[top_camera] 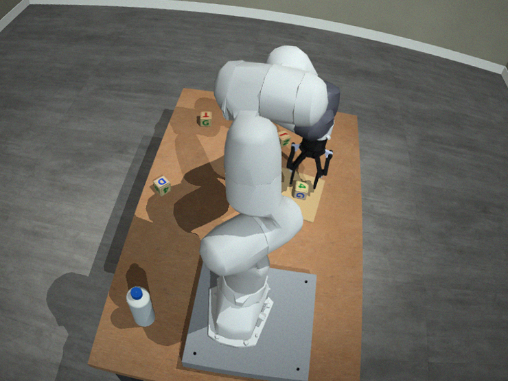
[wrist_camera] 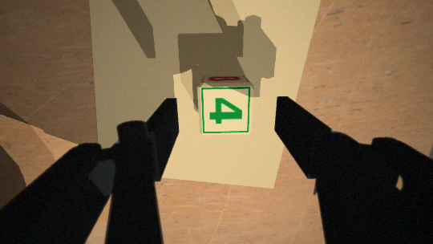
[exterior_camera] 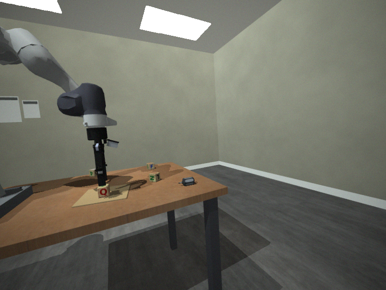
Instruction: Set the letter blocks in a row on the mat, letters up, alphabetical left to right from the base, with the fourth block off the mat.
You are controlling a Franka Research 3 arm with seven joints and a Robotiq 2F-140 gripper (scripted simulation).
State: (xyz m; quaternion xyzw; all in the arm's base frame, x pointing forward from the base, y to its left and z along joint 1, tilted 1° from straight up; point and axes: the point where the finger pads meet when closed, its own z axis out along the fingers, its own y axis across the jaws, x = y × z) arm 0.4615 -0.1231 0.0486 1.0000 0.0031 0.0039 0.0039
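So the end effector (wrist_camera: 226, 120) hangs over the mat (wrist_camera: 120, 80) with its fingers apart, gripping nothing. The block (wrist_camera: 225, 110) with a green 4 on top sits on the mat between them, touching neither finger.

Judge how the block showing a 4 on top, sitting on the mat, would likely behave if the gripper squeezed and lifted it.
The block looks like a rigid cube with flat faces, so it probably holds shape and gives the fingers parallel sides. Flat on the mat, it should slide, not roll. Small beside the open gripper, it is likely light.
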